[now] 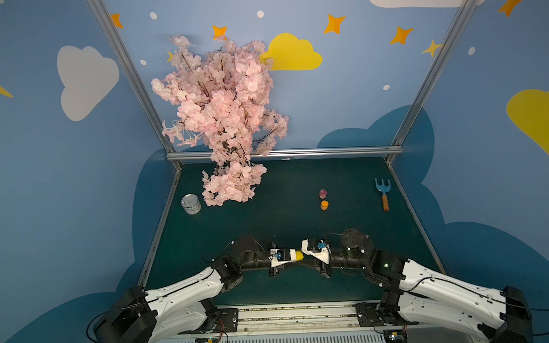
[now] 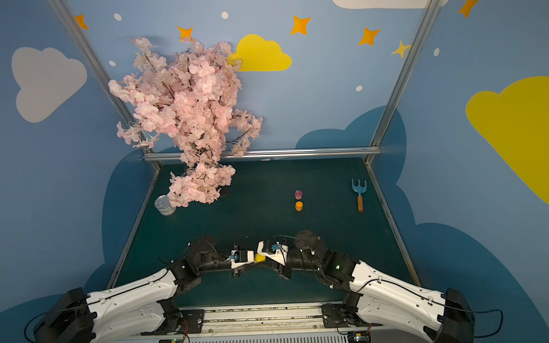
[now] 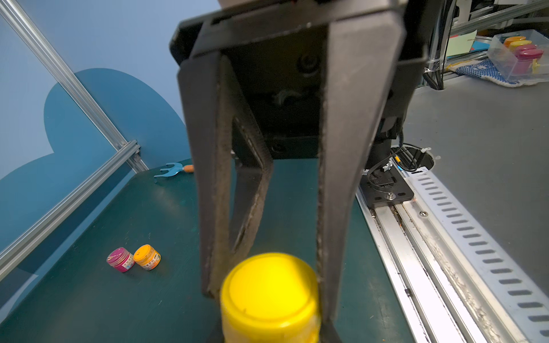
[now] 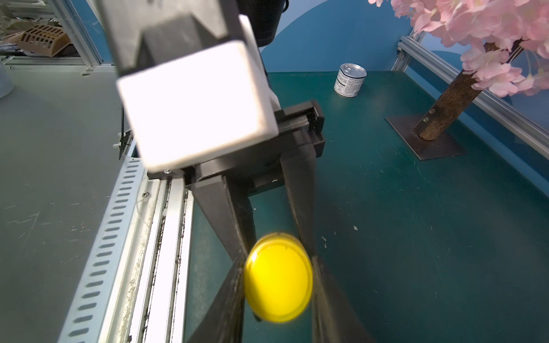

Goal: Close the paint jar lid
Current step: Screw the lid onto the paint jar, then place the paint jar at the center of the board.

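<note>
A small yellow paint jar (image 1: 298, 255) hangs above the green table near its front edge, between both grippers. My left gripper (image 1: 293, 256) is shut on the jar's body. In the left wrist view the yellow lid (image 3: 267, 285) faces the camera, and my right gripper (image 3: 269, 297) comes in from the opposite side, its fingers (image 3: 329, 237) pressed against both sides of the lid. The right wrist view shows the jar's yellow round end (image 4: 277, 282) gripped between the right gripper's (image 4: 277, 283) two black fingers. In a top view the jar (image 2: 259, 258) shows between the two wrists.
A pink jar (image 1: 323, 193) and an orange jar (image 1: 324, 205) stand together right of the middle. A blue rake (image 1: 383, 193) lies at the far right, a tin can (image 1: 191, 204) at the left. The blossom tree (image 1: 224, 117) overhangs the back left, on a plate (image 4: 424, 139).
</note>
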`<move>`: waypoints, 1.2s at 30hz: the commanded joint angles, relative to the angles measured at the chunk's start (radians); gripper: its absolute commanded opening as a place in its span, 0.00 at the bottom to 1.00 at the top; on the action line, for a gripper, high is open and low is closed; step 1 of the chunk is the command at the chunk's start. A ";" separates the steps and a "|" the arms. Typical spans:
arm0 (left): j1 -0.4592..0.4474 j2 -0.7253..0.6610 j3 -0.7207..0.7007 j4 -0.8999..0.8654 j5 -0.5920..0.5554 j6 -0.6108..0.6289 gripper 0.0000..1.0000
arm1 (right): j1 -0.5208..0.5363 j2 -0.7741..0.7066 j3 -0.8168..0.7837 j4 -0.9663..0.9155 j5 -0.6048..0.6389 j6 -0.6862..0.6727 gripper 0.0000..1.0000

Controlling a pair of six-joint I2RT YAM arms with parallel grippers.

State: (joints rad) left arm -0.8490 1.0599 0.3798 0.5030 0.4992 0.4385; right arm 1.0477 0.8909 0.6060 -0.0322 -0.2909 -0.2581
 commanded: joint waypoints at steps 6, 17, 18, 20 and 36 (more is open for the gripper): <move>-0.008 -0.009 0.031 0.003 -0.076 0.002 0.32 | -0.001 0.036 0.041 0.043 0.059 0.075 0.05; -0.013 -0.029 -0.019 0.111 -0.260 -0.011 0.34 | 0.001 0.194 0.153 0.020 0.110 0.315 0.00; -0.012 -0.029 -0.022 0.112 -0.259 -0.013 0.38 | 0.002 0.203 0.162 0.013 0.118 0.326 0.00; -0.012 -0.030 -0.025 0.112 -0.259 -0.009 0.45 | 0.002 0.209 0.172 -0.003 0.145 0.341 0.00; -0.010 -0.100 -0.078 0.139 -0.329 -0.003 1.00 | -0.027 0.053 0.234 -0.232 0.517 0.392 0.00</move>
State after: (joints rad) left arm -0.8585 0.9573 0.3222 0.5995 0.2024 0.4408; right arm 1.0386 0.9699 0.7837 -0.1604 0.1040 0.1104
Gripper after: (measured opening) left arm 0.999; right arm 0.330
